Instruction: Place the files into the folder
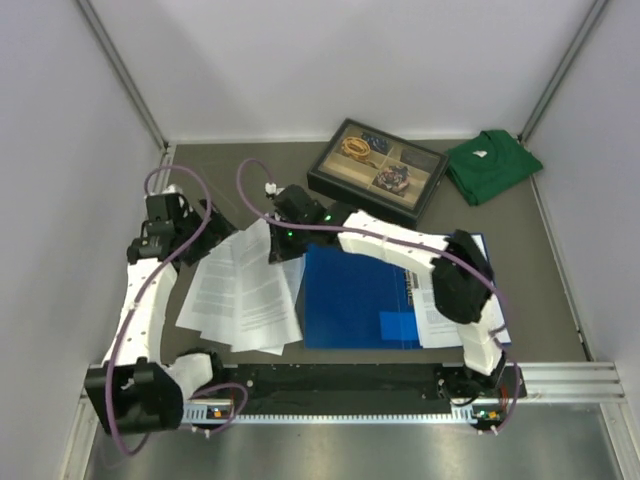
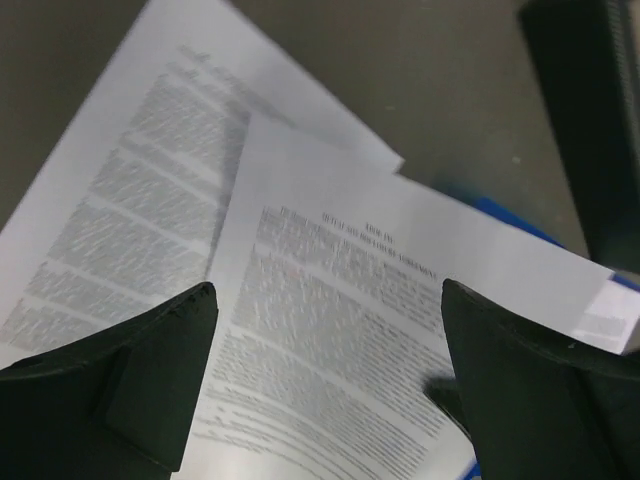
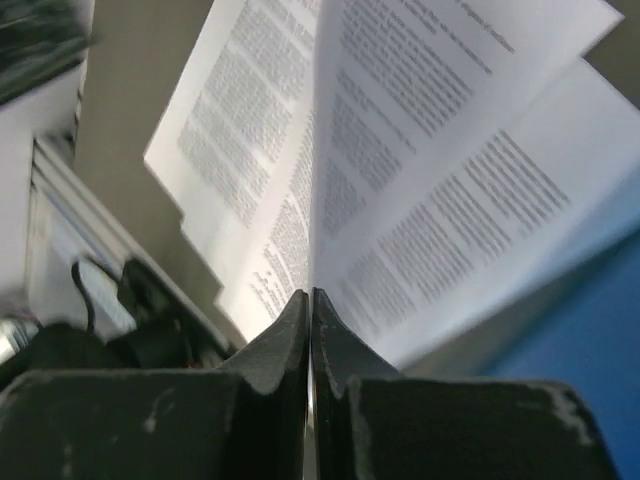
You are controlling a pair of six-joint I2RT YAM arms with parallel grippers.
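White paper fills the space at the right gripper (image 3: 311,300). Its jaws are pressed fully together, and the edge of one sheet of the files (image 3: 430,130) appears to run straight into the seam between them. I judge the sheet to be pinched there. Just past the fingertips that sheet lifts and bows, with more printed pages fanned loosely beneath it. Close beside this hand lies the folder (image 3: 595,350), blue and flat, with the nearest pages overlapping its edge.

The left gripper (image 2: 328,290) has its jaws spread wide and holds nothing. It hovers over the loose stack, printed pages directly below and ahead of its fingertips.

Just behind the right hand, close to the work, is a black-framed tray (image 1: 375,165), and farther off a green shirt (image 1: 492,162). Neither concerns the task.

Assessment: the step in hand is carrying the pinched sheet across onto the folder.
- Raise it only enough to clear the sheets beneath.
- Draw it slowly, so the thin edge does not tear or slip from the grip.
- Bring the open left hand down on the remaining pages to keep them from being dragged along.
- The pictures do not show whether the folder's pocket stands open, so confirm this before release.
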